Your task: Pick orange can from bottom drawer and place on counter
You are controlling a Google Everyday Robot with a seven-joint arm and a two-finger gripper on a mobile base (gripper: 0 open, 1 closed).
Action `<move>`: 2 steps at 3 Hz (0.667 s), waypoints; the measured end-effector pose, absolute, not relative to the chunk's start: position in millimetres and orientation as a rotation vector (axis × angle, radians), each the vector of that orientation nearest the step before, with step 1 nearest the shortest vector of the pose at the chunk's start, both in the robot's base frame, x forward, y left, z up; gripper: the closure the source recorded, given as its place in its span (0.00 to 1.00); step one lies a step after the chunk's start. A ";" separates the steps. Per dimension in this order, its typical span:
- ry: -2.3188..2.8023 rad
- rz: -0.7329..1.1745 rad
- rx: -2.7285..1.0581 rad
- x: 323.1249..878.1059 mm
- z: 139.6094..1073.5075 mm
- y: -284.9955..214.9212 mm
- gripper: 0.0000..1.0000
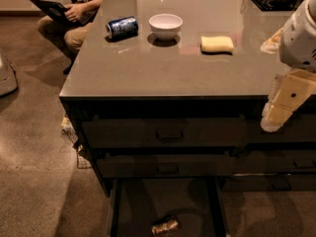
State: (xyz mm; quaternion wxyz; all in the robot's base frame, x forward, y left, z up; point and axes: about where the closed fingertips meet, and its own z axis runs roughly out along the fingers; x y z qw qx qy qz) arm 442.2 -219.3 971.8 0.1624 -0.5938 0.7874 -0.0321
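The gripper (275,113) hangs off the right end of the cabinet front, well above the height of the counter (163,70) top. It is wide open, and it appears to hold nothing. The can (165,226) lies well below it and well to its left, on its side on the floor of the open drawer (148,199), near the front. Its long axis runs roughly left to right, slightly tilted. By my judgement the reach must go down and leftward, then drop between the two side rails, which flank the can with room on both sides. Down and to the gripper's left, the counter's near half is bare. The sponge (217,44), bowl (165,25) and blue can (122,27) sit farther back.
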 end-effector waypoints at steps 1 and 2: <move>2.230 0.060 -1.699 452.9 916.1 -216.3 0.00; 2.137 0.287 -1.684 459.1 838.1 -202.2 0.00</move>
